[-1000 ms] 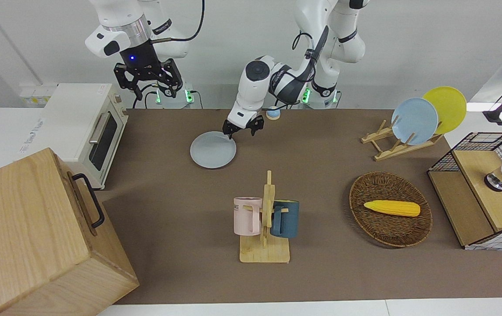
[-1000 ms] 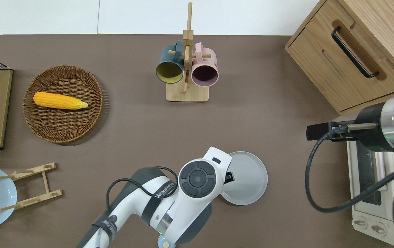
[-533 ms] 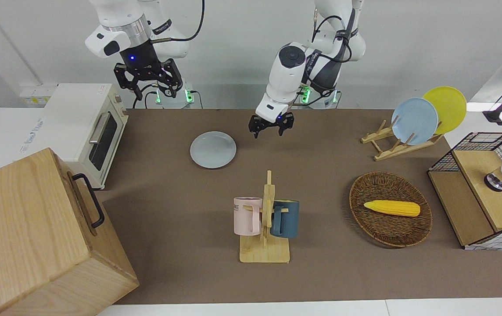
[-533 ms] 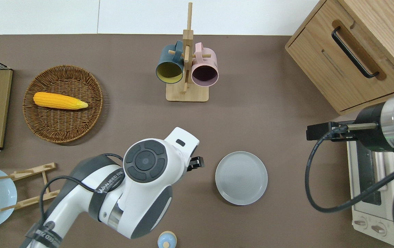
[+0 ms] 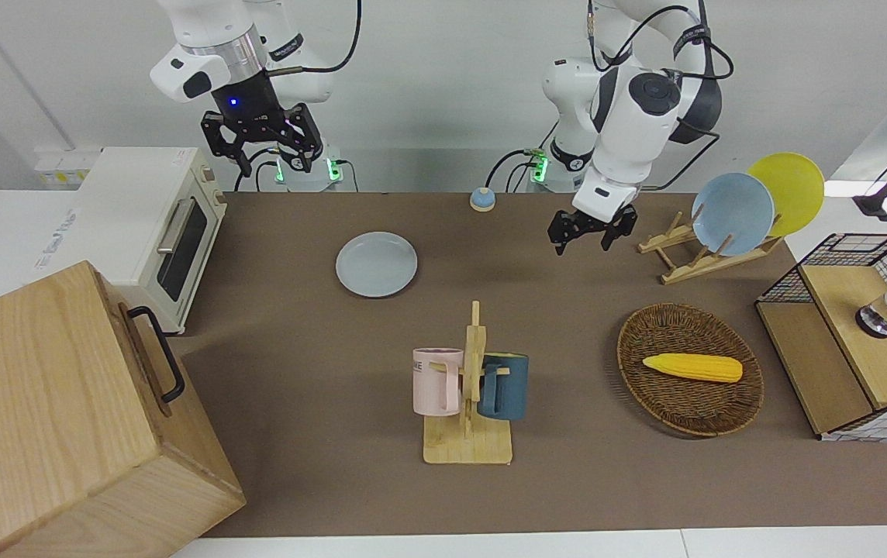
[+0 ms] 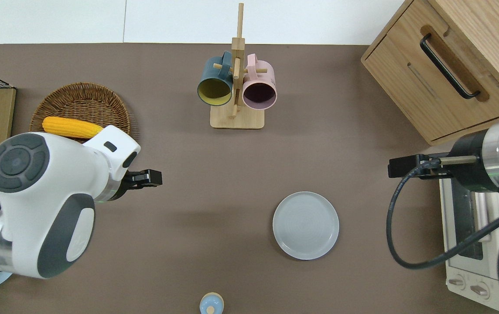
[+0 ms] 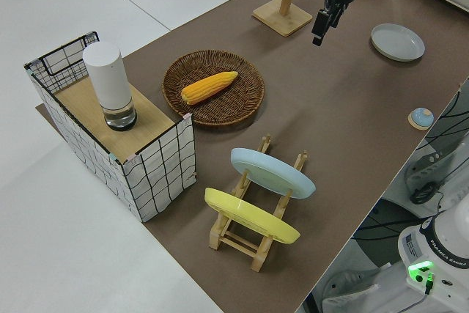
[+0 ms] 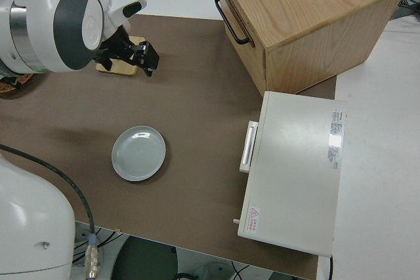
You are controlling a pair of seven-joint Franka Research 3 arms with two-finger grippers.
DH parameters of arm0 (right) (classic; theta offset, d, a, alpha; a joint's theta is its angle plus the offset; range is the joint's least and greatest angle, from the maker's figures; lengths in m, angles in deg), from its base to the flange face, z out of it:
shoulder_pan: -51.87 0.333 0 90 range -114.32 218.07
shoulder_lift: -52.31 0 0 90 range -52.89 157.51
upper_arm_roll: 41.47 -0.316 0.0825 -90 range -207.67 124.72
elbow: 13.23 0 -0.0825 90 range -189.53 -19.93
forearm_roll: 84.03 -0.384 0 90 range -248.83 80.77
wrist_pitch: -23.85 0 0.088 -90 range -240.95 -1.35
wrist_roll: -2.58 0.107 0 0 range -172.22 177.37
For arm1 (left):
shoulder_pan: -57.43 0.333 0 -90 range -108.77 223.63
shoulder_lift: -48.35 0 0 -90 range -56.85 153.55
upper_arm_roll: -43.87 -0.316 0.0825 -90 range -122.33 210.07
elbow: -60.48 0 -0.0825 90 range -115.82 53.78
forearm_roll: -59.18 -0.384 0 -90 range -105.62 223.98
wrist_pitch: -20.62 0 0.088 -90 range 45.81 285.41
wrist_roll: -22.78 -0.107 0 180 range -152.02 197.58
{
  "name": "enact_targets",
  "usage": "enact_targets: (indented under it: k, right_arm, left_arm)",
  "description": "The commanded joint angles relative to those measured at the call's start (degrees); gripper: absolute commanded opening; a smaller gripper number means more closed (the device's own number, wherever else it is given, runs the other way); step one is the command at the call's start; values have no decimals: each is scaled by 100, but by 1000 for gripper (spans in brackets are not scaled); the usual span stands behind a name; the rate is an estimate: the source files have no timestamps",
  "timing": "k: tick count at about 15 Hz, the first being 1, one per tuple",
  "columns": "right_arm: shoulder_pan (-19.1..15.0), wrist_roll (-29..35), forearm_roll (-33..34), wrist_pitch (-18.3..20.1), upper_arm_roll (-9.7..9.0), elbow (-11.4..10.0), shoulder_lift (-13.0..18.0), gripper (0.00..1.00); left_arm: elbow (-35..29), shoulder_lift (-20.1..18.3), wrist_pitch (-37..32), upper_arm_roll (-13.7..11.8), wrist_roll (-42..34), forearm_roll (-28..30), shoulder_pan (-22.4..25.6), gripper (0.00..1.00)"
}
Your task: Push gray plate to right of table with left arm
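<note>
Table (image 6: 179, 270): brown mat, white edges, pale wall. Gray plate (image 6: 305, 225): flat, lower right of centre overhead, well apart from left gripper (image 6: 150, 178) at mid-left; jaws apart, empty. Right arm parked.

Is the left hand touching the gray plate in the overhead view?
No: the left hand hangs over bare table, well apart from the gray plate, which lies alone toward the right arm's end.

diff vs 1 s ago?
The left hand left the gray plate's rim, lifted, and swung toward the left arm's end of the table; it is now over bare mat beside the wicker basket. The plate stayed put; the right arm stayed parked.
</note>
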Motion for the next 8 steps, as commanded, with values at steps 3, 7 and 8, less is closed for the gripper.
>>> enact_targets:
  k: [3, 7, 8]
  right_arm:
    - [-37, 12, -92, 31, -23, 81, -36, 996]
    - [-37, 12, -92, 31, -23, 81, -36, 996]
    - [-37, 12, -92, 31, -23, 81, -36, 996]
  left_arm:
    - [82, -445, -521, 39, -471, -103, 417, 991]
    - [653, -445, -1233, -171, -841, -94, 479, 991]
    - [663, -454, -1313, -215, -955, -103, 479, 991]
